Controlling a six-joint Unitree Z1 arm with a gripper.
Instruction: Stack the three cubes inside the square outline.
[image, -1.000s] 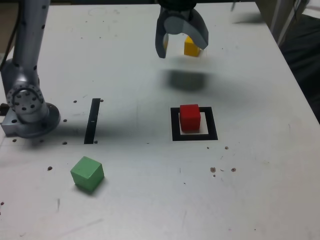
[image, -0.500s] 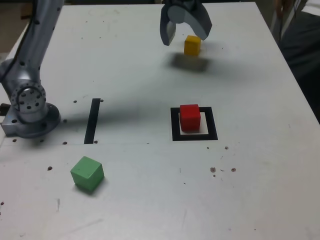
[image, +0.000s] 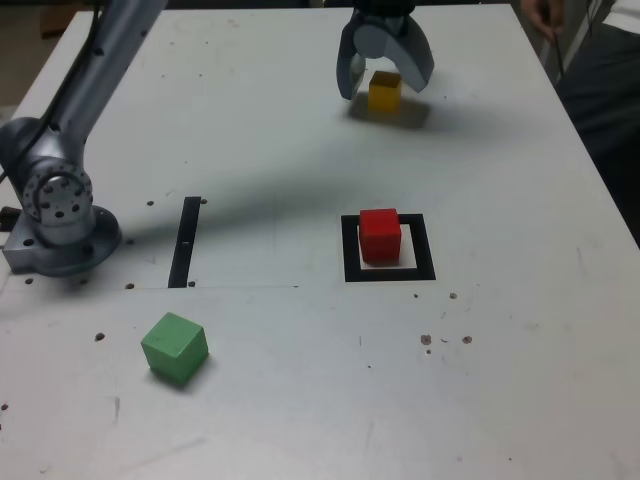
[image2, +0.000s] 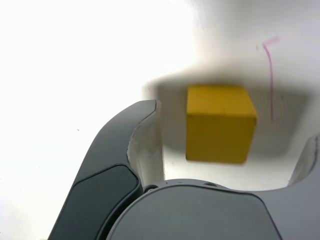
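Down and across comes the tool (image: 385, 82), now straddling the yellow cube (image: 385, 92) at the tabletop's (image: 250, 150) far end, jaws spread wide. Red cube (image: 380, 235) sits inside the square outline (image: 349, 250); green cube (image: 175, 347) lies well apart, near the front. Wrist view: yellow cube (image2: 220, 123), plain and sharp-edged, sits between the spread fingers (image2: 120, 160), untouched.

Ext view: even overhead light, soft; arm shadow falls diagonally across desk (image: 500, 330).
Wrist view: desk blown out white, yellow cube (image2: 219, 123) edges clear.
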